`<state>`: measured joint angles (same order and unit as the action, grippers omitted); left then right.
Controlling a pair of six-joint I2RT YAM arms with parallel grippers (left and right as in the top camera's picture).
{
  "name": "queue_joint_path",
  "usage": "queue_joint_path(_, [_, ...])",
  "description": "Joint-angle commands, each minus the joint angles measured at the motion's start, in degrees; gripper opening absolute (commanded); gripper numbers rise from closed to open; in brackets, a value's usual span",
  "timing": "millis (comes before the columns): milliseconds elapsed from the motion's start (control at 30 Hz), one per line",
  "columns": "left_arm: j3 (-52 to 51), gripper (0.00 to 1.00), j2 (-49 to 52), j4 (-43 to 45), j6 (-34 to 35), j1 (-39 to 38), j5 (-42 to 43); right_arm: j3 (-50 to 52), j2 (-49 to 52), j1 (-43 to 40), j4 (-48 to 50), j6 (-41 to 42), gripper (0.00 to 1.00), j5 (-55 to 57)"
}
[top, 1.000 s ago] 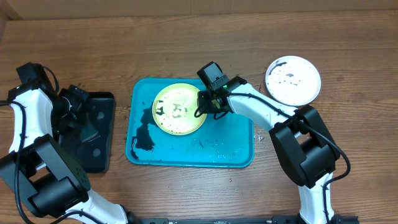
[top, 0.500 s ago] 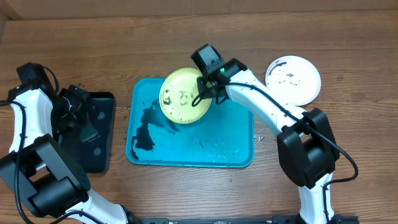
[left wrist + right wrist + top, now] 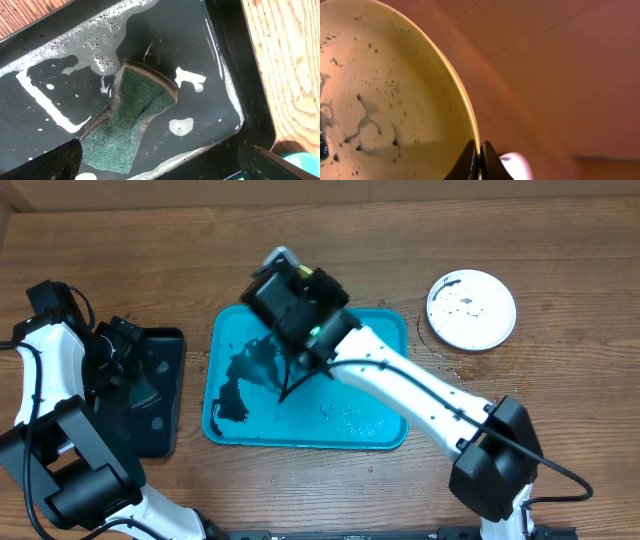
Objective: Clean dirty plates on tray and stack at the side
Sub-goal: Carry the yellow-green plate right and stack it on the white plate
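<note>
Right jaws clamp the yellow-green plate by its rim, plate spreading up-left; overhead, the arm hides most. Left jaws gape wide, empty.

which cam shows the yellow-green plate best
Right wrist: the yellow-green plate fills the left of the frame, smudges clear, rim pinched in the right gripper. Overhead, the right arm hides it; left wrist shows none of it.

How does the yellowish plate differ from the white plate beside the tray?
The yellowish plate is pinched at its rim by the right gripper; the white plate lies flat on the table. One is yellow-tinted, the other white. Both carry black smudges.
</note>
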<state>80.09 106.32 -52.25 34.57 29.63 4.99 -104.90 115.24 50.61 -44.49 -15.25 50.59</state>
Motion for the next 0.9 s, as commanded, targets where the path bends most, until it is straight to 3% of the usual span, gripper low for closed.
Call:
queue_joint_path(0, [1.11, 1.0, 0.48, 0.04, -0.04, -0.39, 0.59, -1.68, -2.1, 2.05, 2.43, -16.26, 0.04, 12.33])
queue_joint_path(400, [1.11, 1.0, 0.48, 0.07, -0.04, -0.42, 0.59, -1.68, -2.1, 5.64, 14.36, -37.31, 0.04, 21.59])
queue_joint_path(867, [1.11, 1.0, 0.48, 0.04, -0.04, -0.42, 0.59, -1.68, -2.1, 6.03, 17.03, -37.46, 0.04, 21.35])
